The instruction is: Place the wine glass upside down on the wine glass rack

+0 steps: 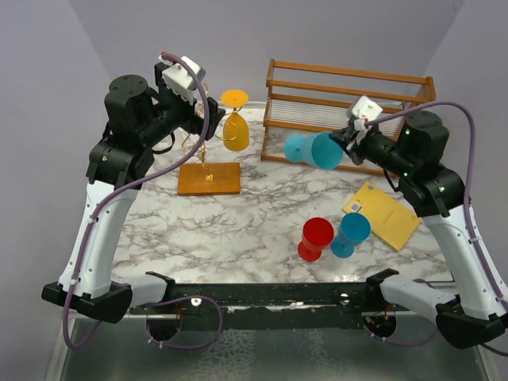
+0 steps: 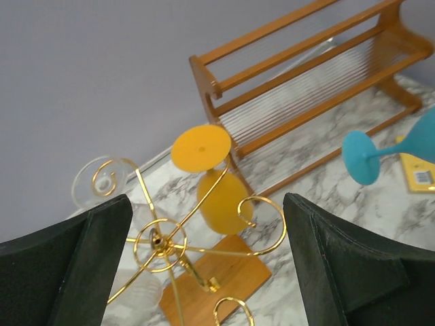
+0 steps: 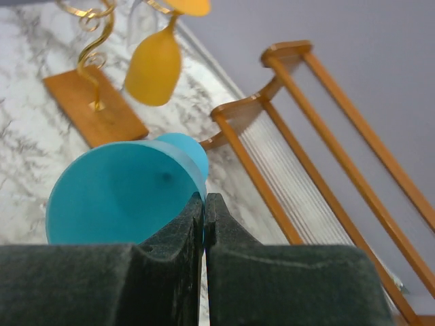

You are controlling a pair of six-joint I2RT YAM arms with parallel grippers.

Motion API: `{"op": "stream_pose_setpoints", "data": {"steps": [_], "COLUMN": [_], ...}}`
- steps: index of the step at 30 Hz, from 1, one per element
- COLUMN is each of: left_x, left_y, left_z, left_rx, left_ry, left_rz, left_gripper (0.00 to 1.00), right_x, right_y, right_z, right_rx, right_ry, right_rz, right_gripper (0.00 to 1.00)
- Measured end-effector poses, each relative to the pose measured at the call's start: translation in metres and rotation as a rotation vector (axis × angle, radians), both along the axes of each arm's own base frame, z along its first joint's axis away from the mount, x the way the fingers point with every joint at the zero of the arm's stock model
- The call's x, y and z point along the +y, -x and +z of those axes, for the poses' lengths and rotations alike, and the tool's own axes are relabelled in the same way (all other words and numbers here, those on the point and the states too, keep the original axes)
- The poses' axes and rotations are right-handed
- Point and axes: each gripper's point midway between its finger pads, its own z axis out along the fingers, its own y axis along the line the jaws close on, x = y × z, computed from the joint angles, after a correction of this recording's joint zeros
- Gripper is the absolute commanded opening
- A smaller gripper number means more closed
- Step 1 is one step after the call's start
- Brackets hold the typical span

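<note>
1. The right gripper (image 3: 204, 202) is pinched shut on the bowl wall of the blue wine glass (image 3: 119, 193). It holds the glass in the air on its side, with the foot pointing toward the left half of the tabletop (image 1: 238, 230).
2. In the top view the held glass hangs in front of the wooden slatted shelf (image 1: 349, 107). It is well apart from the wine glass rack (image 1: 209, 178), whose wooden base stands on the marble at the left rear.
3. An orange glass (image 2: 221, 197) already hangs bowl-down from one spiral arm, its foot resting on top. The left wrist view suggests a clear glass on another arm, but it is too faint to be sure.
4. The left gripper (image 2: 206, 204) is spread wide and holds nothing. It hovers above the rack's central post.
5. Judged from this, the step in hand is the carry: the blue glass is grasped and lifted but not yet on the rack.
6. The next move likely calls for bringing the glass across to the open left gripper and handing it over. The stem then has to slide into a free spiral so the foot catches on the wire.
7. The rim grip leaves the stem free for that. The orange glass crowds the approach, so a knock against it is the risk.
</note>
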Motion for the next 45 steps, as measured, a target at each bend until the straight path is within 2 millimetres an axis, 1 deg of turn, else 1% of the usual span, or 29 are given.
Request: {"op": "stream_pose_setpoints", "data": {"steps": [2,4,10,13,17,20,25,28,30,33,35,38,45], "left_x": [-0.009,-0.019,-0.045,-0.052,-0.061,-0.068,-0.078,-0.084,-0.088,-0.094,-0.097,-0.100,-0.109], "left_y": [0.002,0.005,0.006,0.005,-0.002,-0.007,-0.015,-0.019,-0.021,-0.023,-0.024,-0.026,-0.027], "left_z": [0.005,0.006,0.003,0.001,0.003,0.004,0.003,0.003,0.001,-0.004,-0.010,-0.015,-0.022], "left_rx": [0.021,0.052,0.158,0.191,0.211,0.223,0.244,0.258,0.274,0.309,0.335,0.368,0.432], "left_ry": [0.064,0.120,0.259,0.304,0.358,0.402,0.459,0.493,0.514,0.542,0.555,0.572,0.603], "left_rz": [-0.046,-0.092,-0.197,-0.223,-0.249,-0.273,-0.308,-0.333,-0.351,-0.377,-0.386,-0.394,-0.416], "left_gripper": [0.93,0.91,0.89,0.89,0.86,0.83,0.74,0.70,0.69,0.69,0.67,0.60,0.44], "right_x": [-0.015,-0.023,-0.034,-0.032,-0.026,-0.019,-0.006,0.002,0.007,0.014,0.018,0.024,0.031], "right_y": [-0.004,-0.008,-0.025,-0.030,-0.034,-0.032,-0.028,-0.029,-0.030,-0.034,-0.035,-0.038,-0.042], "right_z": [0.017,0.034,0.069,0.081,0.108,0.127,0.147,0.149,0.149,0.145,0.142,0.139,0.137], "right_rx": [-0.018,-0.039,-0.078,-0.081,-0.101,-0.116,-0.126,-0.111,-0.101,-0.081,-0.069,-0.055,-0.041], "right_ry": [-0.057,-0.104,-0.194,-0.224,-0.274,-0.306,-0.337,-0.342,-0.343,-0.337,-0.333,-0.327,-0.322], "right_rz": [-0.069,-0.118,-0.225,-0.234,-0.217,-0.179,-0.097,-0.055,-0.033,-0.005,0.015,0.044,0.073], "right_gripper": [0.02,0.01,0.01,0.01,0.02,0.01,0.01,0.02,0.01,0.01,0.01,0.02,0.01]}}
